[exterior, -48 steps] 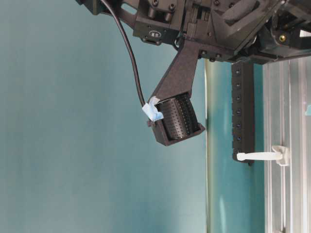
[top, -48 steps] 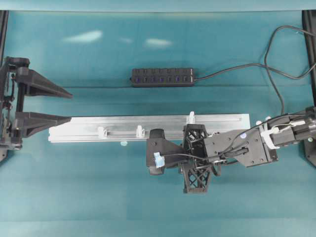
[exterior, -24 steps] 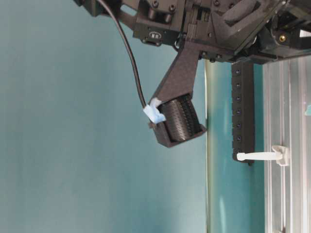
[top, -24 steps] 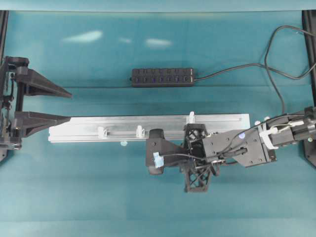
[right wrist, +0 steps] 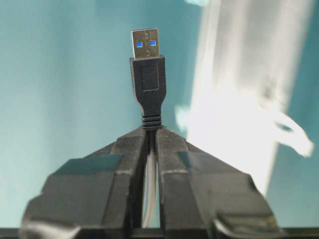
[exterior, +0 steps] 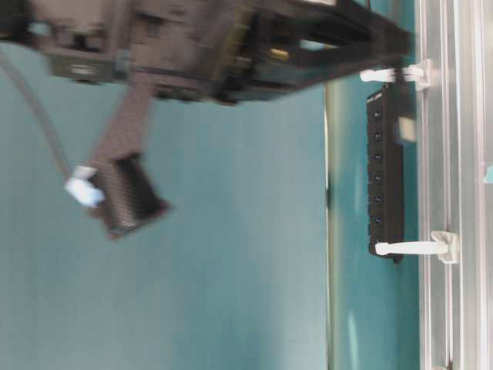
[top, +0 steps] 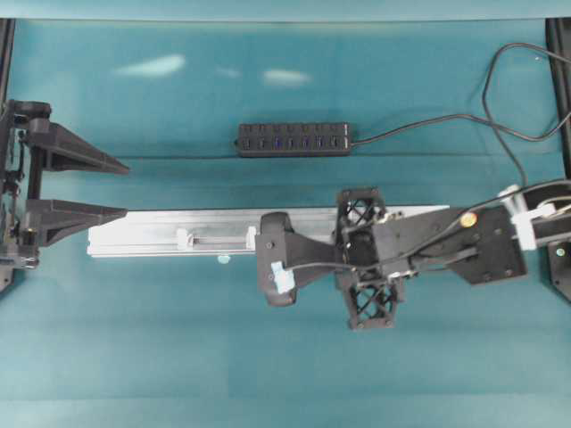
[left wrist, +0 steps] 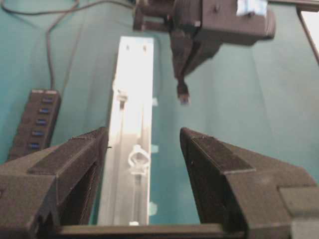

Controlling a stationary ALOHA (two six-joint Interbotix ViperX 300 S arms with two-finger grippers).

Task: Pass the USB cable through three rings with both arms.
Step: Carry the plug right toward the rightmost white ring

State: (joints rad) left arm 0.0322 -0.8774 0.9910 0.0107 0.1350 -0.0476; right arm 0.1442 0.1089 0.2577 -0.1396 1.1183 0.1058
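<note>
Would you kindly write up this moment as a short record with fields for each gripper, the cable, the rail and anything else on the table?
right gripper: shut on the USB cable just behind its plug, which sticks out past the fingertips
left gripper: open, empty, at the rail's end
aluminium rail: flat on the teal table, white rings upright on it
threading: plug not seen inside any ring
USB hub: beyond the rail, own cord attached

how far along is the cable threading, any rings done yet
Done: the right pincer is shut on the USB cable just behind its plug. In hand: that arm carries the plug just in front of the rail, through no ring that shows. Left: all three rings, including the nearest ring; the left pincer waits open at the rail's end.
</note>
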